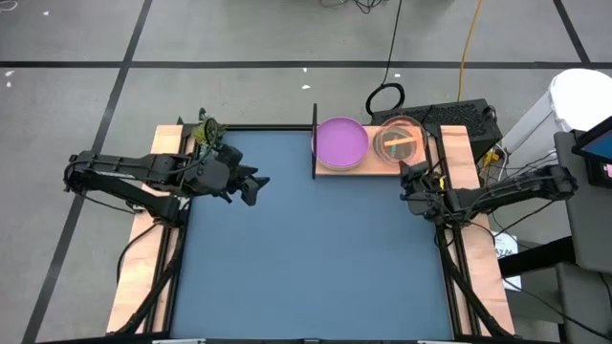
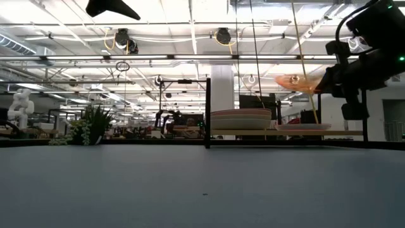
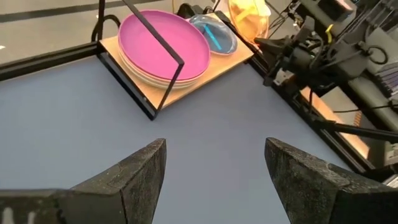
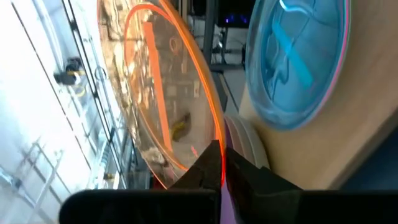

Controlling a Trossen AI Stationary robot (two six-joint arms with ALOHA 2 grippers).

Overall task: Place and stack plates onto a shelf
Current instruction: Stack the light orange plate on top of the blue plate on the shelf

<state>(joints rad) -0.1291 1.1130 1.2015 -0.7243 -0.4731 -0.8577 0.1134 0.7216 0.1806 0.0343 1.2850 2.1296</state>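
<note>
Behind the table [image 1: 316, 268] a large hall with ceiling lamps and a small green plant [image 2: 88, 130] shows in the low view, and a dark blue mat covers most of the table top. At the far edge lies the shelf [image 1: 382, 164], a light wooden board with a thin black upright panel [image 1: 315, 141] at its end toward the left arm. On the board sits a stack of larger plates with the purple plate [image 1: 341, 141] on top, and beside it, on the part nearer the right arm, lies the cyan dish [image 3: 214, 34] on the smaller pile. The orange dish [image 4: 165, 93] is not down yet: it hangs in the air above this smaller pile, tilted, its rim pinched by the right claw [image 4: 219, 163], whose fingers are pressed together on it. The pile lies straight under the dish and just beyond the claw, so I judge that the coming move is a short lowering and levelling before release. The left claw [image 3: 214, 168] waits over the mat, well apart from the shelf, its fingers spread and holding nothing. The right arm is clearly the nearer one.
</note>
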